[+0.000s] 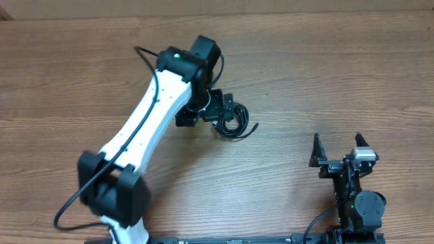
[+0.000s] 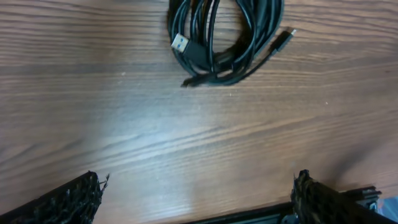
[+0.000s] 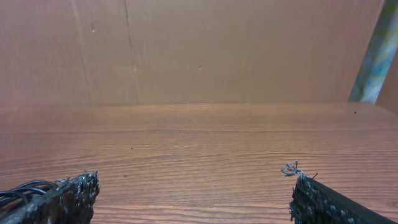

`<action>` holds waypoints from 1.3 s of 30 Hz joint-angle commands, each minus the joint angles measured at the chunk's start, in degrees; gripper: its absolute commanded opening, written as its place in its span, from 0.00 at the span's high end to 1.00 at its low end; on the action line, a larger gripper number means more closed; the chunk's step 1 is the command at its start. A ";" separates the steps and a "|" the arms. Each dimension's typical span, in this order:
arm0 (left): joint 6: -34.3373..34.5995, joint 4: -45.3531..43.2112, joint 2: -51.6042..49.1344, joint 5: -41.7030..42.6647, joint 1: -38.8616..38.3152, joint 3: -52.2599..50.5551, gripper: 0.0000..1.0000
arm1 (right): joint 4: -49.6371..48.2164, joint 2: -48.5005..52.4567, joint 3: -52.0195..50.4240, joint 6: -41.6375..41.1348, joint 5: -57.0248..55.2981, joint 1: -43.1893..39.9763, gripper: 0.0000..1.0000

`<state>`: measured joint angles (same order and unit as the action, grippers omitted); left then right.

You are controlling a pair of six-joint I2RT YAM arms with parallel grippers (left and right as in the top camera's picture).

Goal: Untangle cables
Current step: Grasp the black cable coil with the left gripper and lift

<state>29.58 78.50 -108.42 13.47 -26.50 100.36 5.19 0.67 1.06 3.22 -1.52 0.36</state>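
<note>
The cables (image 1: 237, 127) are a small coiled bundle of thin black cords lying on the wooden table near its middle. In the left wrist view the bundle (image 2: 239, 43) lies at the top, with a silver USB plug (image 2: 180, 43) and a small plug end sticking out. My left gripper (image 1: 224, 114) (image 2: 196, 190) is open and empty just short of the bundle, not touching it. My right gripper (image 1: 338, 146) (image 3: 193, 186) is open and empty, far right of the bundle near the front edge.
The wooden table (image 1: 325, 74) has a brown cardboard wall (image 3: 199, 50) along its far side. The white left arm (image 1: 146, 122) stretches diagonally over the left half. Thin black strands (image 3: 18, 190) show at the lower left of the right wrist view.
</note>
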 commanded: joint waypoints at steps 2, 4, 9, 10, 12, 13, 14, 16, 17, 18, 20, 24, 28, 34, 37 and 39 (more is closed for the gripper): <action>-1.25 -1.84 -5.29 1.40 -0.57 1.38 0.00 | -0.33 -0.48 -0.48 0.22 -0.33 -0.11 0.00; -0.63 -2.75 -7.74 1.42 -0.50 1.38 0.00 | -0.33 -0.48 -0.48 0.20 -0.33 -0.11 0.00; -0.20 -5.42 -12.52 4.81 -0.50 1.38 0.03 | -0.33 -0.48 -0.48 0.22 -0.35 -0.11 0.00; -0.17 -6.01 -13.27 5.75 -0.50 1.38 0.06 | -0.33 -0.48 -0.48 0.20 -0.33 -0.11 0.00; -0.13 -7.39 -14.51 7.52 -0.50 1.38 0.11 | -0.33 -0.48 -0.48 0.22 -0.33 -0.11 0.00; 0.17 -8.11 -15.10 8.39 -0.50 1.38 0.13 | -0.33 -0.48 -0.48 0.22 -0.33 -0.11 0.00; 0.35 -8.48 -15.52 8.72 -0.50 1.38 0.16 | -0.33 -0.48 -0.48 0.20 -0.33 -0.11 0.00; 0.90 -8.76 -16.17 8.20 -0.50 1.36 0.19 | -0.33 -0.48 -0.48 0.22 -0.33 -0.11 0.00; 0.90 -8.85 -16.59 7.21 -0.50 1.36 0.21 | -0.33 -0.48 -0.48 0.20 -0.33 -0.11 0.00; 0.90 -8.87 -16.83 6.45 -0.55 1.36 0.23 | -0.33 -0.48 -0.48 0.20 -0.33 -0.11 0.00; 1.42 -8.79 -17.16 5.53 -0.57 1.29 0.27 | -0.33 -0.48 -0.48 0.22 -0.35 -0.11 0.00; 2.16 -8.57 -17.16 5.64 -0.55 1.29 0.34 | -0.33 -0.48 -0.48 0.22 -0.35 -0.11 0.00; 0.83 -7.67 -17.16 5.64 -0.52 1.29 0.37 | -0.33 -0.48 -0.48 0.20 -0.33 -0.11 0.00; -2.62 -6.08 -17.16 5.62 -0.52 1.29 0.44 | -0.33 -0.48 -0.48 0.20 -0.35 -0.11 0.00; -2.84 -6.10 -17.16 5.57 -0.44 1.29 0.45 | -0.33 -0.48 -0.48 0.20 -0.35 -0.11 0.00; -2.84 -6.27 -17.16 5.57 -0.42 1.29 0.51 | -0.33 -0.48 -0.48 0.22 -0.33 -0.11 0.00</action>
<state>28.29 72.36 -124.57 19.33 -26.83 100.47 5.15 0.67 1.06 3.27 -1.52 0.36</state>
